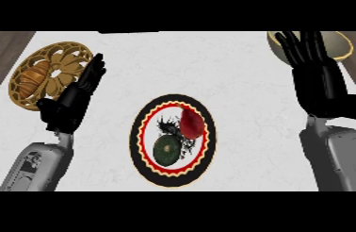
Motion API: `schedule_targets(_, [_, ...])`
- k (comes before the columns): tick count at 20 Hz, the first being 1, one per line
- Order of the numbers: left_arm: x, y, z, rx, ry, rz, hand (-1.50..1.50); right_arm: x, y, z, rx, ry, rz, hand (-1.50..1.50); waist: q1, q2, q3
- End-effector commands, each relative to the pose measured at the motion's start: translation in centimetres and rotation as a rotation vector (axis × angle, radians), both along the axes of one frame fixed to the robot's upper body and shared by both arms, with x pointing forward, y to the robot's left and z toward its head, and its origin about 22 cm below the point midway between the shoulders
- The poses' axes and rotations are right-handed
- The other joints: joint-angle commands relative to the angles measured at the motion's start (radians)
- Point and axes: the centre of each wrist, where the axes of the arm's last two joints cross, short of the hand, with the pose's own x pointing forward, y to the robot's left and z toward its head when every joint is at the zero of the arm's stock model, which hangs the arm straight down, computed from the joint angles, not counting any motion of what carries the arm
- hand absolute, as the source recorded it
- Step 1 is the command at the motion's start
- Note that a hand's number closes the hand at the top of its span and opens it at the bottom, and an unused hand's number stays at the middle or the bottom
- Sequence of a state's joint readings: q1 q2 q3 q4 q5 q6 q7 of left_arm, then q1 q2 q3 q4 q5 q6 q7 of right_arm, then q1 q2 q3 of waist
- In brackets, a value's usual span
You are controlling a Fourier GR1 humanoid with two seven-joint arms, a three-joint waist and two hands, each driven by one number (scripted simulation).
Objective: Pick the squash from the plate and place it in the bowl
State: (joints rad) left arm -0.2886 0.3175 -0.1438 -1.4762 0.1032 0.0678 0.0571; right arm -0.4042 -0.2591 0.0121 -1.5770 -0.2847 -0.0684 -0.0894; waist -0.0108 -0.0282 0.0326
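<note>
A small, round, dark green squash (167, 149) lies on the lower left part of a plate (141, 132) with a black rim and a red and cream scalloped ring. It looks hard-skinned, stiff and smooth, probably fairly light but liable to roll or slip, so a grasp curling over its top and around its widest part seems safest. Just above and to the right of the squash, on the same plate, lies a red, pepper-like vegetable (192, 122), close enough to be nudged. The bowl (339, 41), tan with a pale inside, is far to the upper right of the plate, partly hidden behind the right hand (308, 51), whose fingers are straight and spread, pointing up. Left of the plate, the left hand (78, 95) is also open, its fingers straight and close together, beside a golden woven basket (67, 52) holding a croissant (33, 78).
</note>
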Motion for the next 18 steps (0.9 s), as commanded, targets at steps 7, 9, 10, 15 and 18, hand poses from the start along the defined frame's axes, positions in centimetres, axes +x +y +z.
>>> schedule_targets(7, [0.4, 2.6, 1.3, 0.085, -0.050, 0.205, 0.00, 0.6, -2.1, -2.4, -0.439, 0.074, 0.069, 1.50, 0.029, 0.034, -0.044])
schedule_targets(9, [-0.8, 1.5, 0.5, 0.072, -0.041, 0.230, 0.00, 0.0, 2.6, -11.0, -0.044, 0.203, 0.050, -1.50, 0.054, 0.038, -0.030])
schedule_targets(10, [0.0, 2.3, 0.8, 0.112, -0.054, 0.268, 0.00, -1.0, 2.8, -13.2, 0.031, 0.158, 0.186, -1.50, 0.034, 0.037, -0.030])
schedule_targets(15, [-0.3, 2.0, 0.4, 0.086, -0.035, 0.288, 0.00, -0.1, 0.3, -11.7, -0.147, -0.040, 0.449, -1.50, 0.020, 0.033, -0.032])
schedule_targets(18, [-1.5, 2.4, 0.3, 0.094, -0.030, 0.268, 0.00, 0.6, -0.6, -8.8, -0.315, -0.058, 0.448, -1.50, 0.017, 0.027, -0.033])
